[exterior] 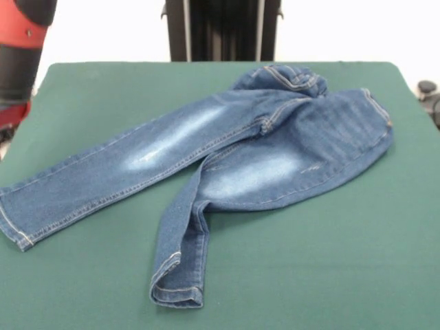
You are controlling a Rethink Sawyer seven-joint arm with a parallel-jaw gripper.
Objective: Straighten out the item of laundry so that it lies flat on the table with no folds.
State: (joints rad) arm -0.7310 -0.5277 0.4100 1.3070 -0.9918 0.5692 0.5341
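Note:
A small pair of blue denim jeans [227,155] with whitish faded thigh patches lies on the dark green table [344,261]. The waist is at the far right and is bunched, with the band folded over near the table's far edge. One leg stretches out flat to the left edge of the table. The other leg bends down towards the near side and its lower part is doubled back at the cuff [177,292]. The gripper does not show; only a red and black part of the arm [20,55] is in the top left corner, off the table.
The robot's black pedestal [221,29] stands behind the table's far edge. A dark object [430,96] sits just off the table's right edge.

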